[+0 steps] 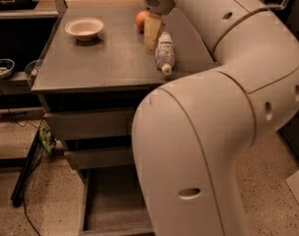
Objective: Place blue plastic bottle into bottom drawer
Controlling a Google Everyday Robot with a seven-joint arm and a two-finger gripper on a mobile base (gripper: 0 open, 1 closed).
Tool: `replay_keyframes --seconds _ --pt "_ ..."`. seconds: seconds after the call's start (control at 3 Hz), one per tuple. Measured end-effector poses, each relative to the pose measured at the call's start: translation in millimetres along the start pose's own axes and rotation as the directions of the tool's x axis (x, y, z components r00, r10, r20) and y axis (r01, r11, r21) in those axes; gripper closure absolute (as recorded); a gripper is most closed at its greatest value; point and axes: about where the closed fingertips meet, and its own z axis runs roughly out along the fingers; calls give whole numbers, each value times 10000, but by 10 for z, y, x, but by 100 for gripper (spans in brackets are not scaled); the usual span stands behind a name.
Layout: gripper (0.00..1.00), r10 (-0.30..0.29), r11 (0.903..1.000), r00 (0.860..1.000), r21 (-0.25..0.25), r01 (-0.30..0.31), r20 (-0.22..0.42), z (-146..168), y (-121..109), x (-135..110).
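The blue plastic bottle point(164, 52) lies on its side on the grey cabinet top point(105, 58), its white cap pointing toward the front edge. My gripper point(152, 37) hangs tip-down just left of the bottle's far end, between it and an orange point(141, 19). It is not around the bottle. The bottom drawer point(110, 200) is pulled out below the two upper drawers, and its flat grey floor shows. My arm's large white elbow point(203, 151) hides the drawer's right part.
A shallow cream bowl point(84, 27) sits at the cabinet top's back left. The two upper drawers point(90, 124) are slightly pulled out. A black stand leg and cables point(26, 176) cross the speckled floor at left. A small dish point(1, 67) rests on a low shelf at far left.
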Motion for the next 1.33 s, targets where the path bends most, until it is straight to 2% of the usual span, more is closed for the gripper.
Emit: replay_keyframes --seconds 0.33,0.67,1.0,1.33 --pt "0 -232 9994 9997 -261 230 -82 268 -128 -104" --pt "0 -237 9997 9996 -51 238 138 311 -190 -179" --pt "0 -138 9996 9994 -251 146 328 430 -218 -143" --pt "0 3 9978 9986 -669 32 524 893 -304 -41"
